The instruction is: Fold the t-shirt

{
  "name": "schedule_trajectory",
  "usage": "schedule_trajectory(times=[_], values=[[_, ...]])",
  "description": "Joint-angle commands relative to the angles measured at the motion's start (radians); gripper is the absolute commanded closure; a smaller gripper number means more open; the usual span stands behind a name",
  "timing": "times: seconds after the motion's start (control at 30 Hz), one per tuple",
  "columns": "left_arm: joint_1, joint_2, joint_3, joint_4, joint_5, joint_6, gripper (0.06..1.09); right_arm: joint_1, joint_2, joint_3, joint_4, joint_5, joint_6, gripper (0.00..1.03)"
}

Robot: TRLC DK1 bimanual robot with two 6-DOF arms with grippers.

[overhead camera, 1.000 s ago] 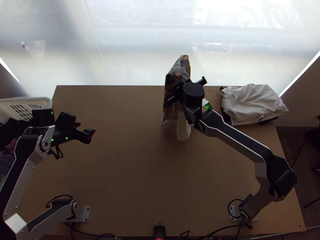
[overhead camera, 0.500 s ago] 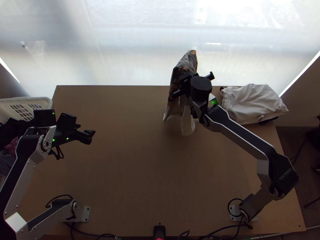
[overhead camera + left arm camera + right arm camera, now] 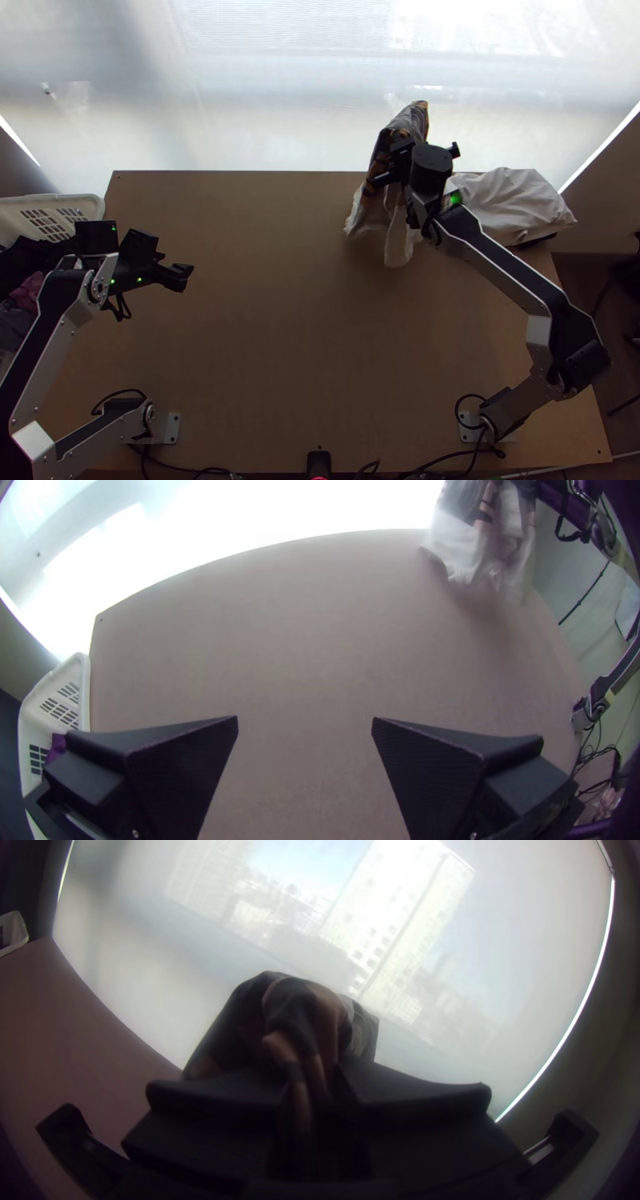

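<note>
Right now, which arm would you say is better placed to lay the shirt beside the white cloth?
Likely the right: the right gripper holds the shirt near the white cloth, while the left gripper hangs open near the basket.

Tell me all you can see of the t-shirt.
The t-shirt is soft-looking, thin cloth, mostly white and grey, with orange-brown patches and dark bands. It is bunched where the right pincer grips it, cloth caught between the fingers, and hangs in loose folds toward the table, near its far edge and right of the middle in the top view. It is not folded. I can't tell which part is gripped, or whether the lower edge touches the table.
</note>
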Motion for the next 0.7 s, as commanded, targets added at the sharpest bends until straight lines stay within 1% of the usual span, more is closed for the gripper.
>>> schedule_trajectory(times=[0.0,0.17,0.27,0.3,0.37,0.5,0.67], values=[[-0.005,0.004,-0.012,0.000,-0.010,0.010,0.11,-0.077,-0.015,-0.026,-0.018,-0.044,0.027,1.00],[-0.005,0.004,-0.015,0.000,-0.024,0.015,0.11,-0.100,0.012,0.010,-0.045,-0.159,0.030,1.00],[-0.007,0.005,-0.019,0.000,-0.024,0.013,0.11,-0.100,0.046,0.059,-0.061,-0.176,0.041,1.00],[-0.010,0.004,-0.021,0.000,-0.024,0.010,0.11,-0.106,0.052,0.074,-0.078,-0.184,0.067,1.00],[-0.011,0.004,-0.025,0.000,-0.024,0.007,0.10,-0.124,0.058,0.106,-0.129,-0.211,0.150,1.00],[-0.011,0.002,-0.039,0.002,-0.026,0.005,0.11,-0.161,0.058,0.157,-0.219,-0.262,0.262,1.00],[-0.019,0.004,-0.058,0.008,-0.030,0.005,0.10,-0.206,0.055,0.195,-0.245,-0.312,0.286,1.00]])
